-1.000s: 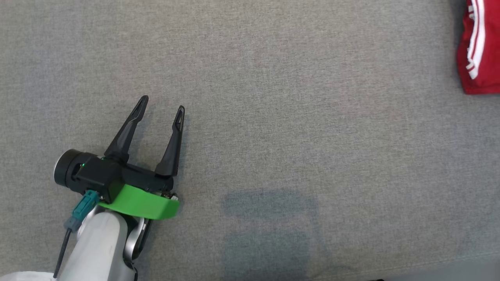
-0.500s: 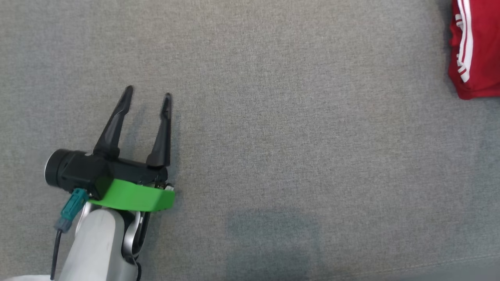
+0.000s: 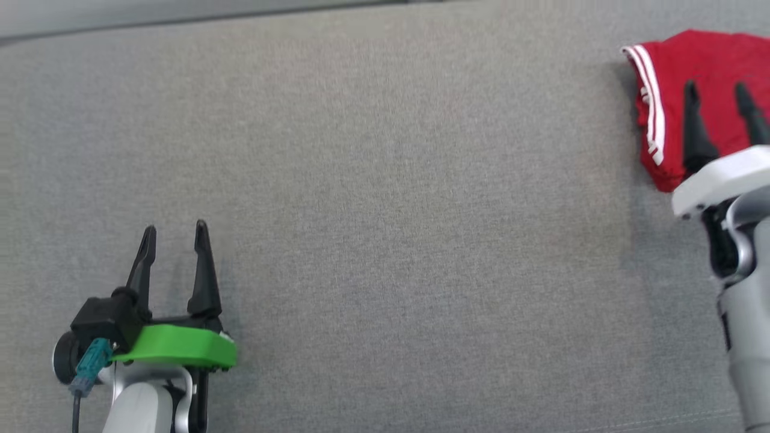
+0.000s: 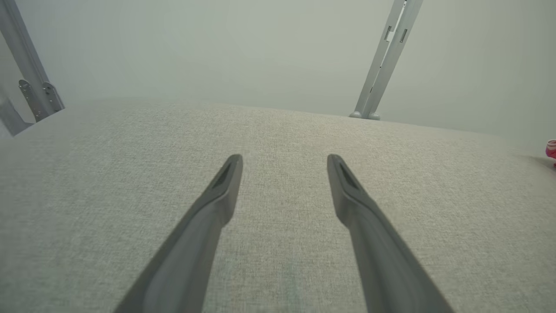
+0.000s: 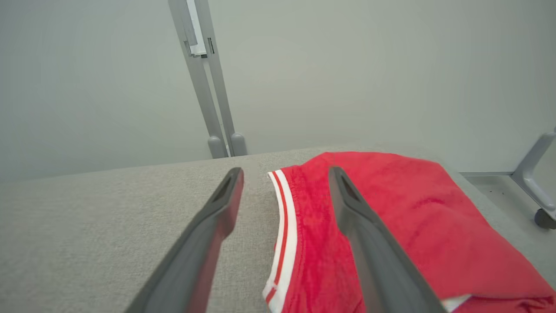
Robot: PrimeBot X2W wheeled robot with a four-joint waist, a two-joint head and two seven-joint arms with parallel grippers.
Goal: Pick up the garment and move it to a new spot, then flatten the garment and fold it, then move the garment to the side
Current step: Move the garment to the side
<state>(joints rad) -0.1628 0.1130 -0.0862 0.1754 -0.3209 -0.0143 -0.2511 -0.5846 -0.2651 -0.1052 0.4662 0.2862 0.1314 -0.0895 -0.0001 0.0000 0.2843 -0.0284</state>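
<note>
- garment [image 3: 710, 57]: red, white stripes along one edge. Lies in a compact bundle at the far right of the surface [image 3: 391, 210], near its far edge.
- surface: grey woven cloth, flat.
- right gripper [image 3: 716, 85]: fingers spread wide, holding nothing. It is over the garment's near part, pointing away from the robot. In the right wrist view the striped edge runs up between the two fingers, one finger over bare surface, the other over red cloth. Neither finger touches the cloth.
- left gripper [image 3: 175, 227]: fingers wide apart, empty. It is over bare surface at the near left, well apart from the garment.
- collar [image 3: 174, 353]: green, at the base of the left gripper.
- post [image 5: 213, 87]: grey metal, upright beyond the surface's far edge, before a pale wall [image 5: 369, 65].
</note>
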